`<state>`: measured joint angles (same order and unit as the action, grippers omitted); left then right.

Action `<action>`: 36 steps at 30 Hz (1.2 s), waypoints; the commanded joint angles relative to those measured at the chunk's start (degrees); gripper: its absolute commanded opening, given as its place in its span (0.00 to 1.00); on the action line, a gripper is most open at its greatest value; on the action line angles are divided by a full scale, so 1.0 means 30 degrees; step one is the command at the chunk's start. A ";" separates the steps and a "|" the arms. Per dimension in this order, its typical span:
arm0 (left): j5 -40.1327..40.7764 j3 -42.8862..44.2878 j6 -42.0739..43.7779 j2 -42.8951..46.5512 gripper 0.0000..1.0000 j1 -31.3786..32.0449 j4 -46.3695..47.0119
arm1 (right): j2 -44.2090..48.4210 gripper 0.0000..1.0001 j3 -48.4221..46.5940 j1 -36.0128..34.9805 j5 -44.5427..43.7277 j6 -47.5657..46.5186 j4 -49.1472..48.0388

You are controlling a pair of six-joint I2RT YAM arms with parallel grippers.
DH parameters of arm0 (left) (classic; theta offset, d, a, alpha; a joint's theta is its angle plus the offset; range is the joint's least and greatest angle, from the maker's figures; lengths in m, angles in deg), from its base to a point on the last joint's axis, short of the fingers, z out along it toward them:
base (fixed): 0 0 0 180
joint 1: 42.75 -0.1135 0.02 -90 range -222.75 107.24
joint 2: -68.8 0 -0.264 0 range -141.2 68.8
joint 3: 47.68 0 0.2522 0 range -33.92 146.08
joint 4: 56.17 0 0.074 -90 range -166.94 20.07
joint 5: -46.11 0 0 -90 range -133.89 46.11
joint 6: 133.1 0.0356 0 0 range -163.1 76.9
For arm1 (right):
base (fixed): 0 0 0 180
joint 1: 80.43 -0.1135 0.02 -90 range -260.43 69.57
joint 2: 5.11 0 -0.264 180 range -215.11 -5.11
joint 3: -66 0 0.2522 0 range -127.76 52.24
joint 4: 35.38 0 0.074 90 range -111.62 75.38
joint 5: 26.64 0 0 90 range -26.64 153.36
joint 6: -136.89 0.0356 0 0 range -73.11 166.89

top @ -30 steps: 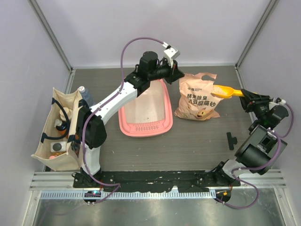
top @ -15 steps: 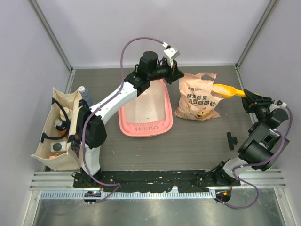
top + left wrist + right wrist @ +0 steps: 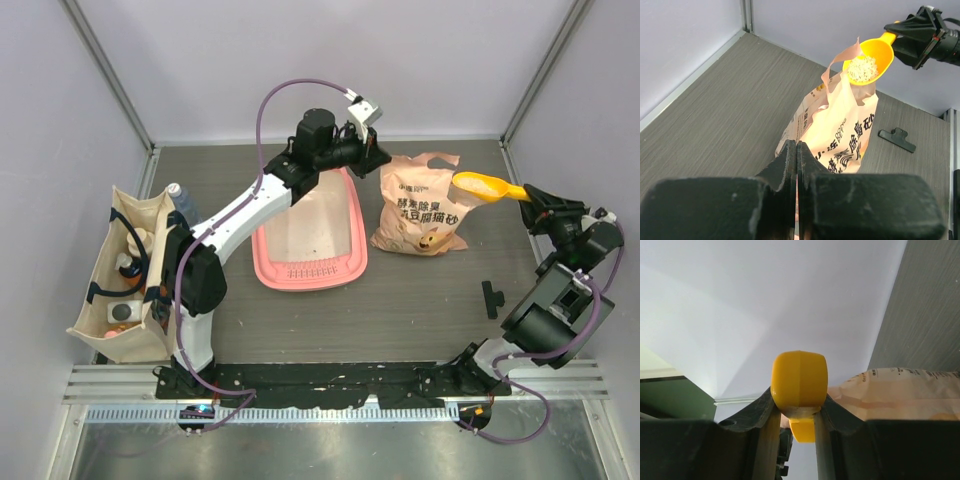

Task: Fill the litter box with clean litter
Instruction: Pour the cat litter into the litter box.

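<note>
Clean litter [image 3: 862,68], one scoop [image 3: 879,51], right end effector [image 3: 799,412] gripping; left end effector [image 3: 796,150] pinching bag [image 3: 840,135].

Yellow scoop [image 3: 799,377] between the fingers [image 3: 766,437]

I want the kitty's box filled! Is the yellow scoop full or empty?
Partly full. The left wrist view shows a small heap of pale granules lying in the bowl of the yellow scoop, above the bag.
</note>
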<state>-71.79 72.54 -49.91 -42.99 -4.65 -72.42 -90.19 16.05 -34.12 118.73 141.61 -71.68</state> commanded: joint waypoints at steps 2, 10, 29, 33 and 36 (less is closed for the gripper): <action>0.0980 0.0698 0.0394 0.1930 0.06 -0.0720 0.1999 | 0.1407 0.01 -0.3546 0.0415 -0.0880 -0.1306 0.0747; 0.0804 0.0697 0.0365 0.2135 0.34 -0.0720 0.2086 | 0.1347 0.01 -0.6099 0.0036 -0.0851 -0.2070 0.3062; 0.2942 -0.2199 0.1946 0.5267 0.64 -0.1569 0.1004 | -0.0847 0.01 -1.5005 -0.6640 -0.1494 -0.5875 1.0735; 0.3527 -0.3606 0.2820 0.6878 0.65 -0.2183 0.0126 | -0.2020 0.01 -1.6296 -0.9160 -0.1554 -0.6376 1.1647; 0.4171 -0.4720 0.3586 0.8401 0.65 -0.2651 -0.0692 | -0.2898 0.01 -1.6591 -1.1327 -0.1554 -0.6494 1.1766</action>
<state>-62.78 61.06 -43.40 -24.87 -10.90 -72.00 -96.57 -30.98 -61.97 114.45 124.39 -39.05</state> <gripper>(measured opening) 0.647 0.338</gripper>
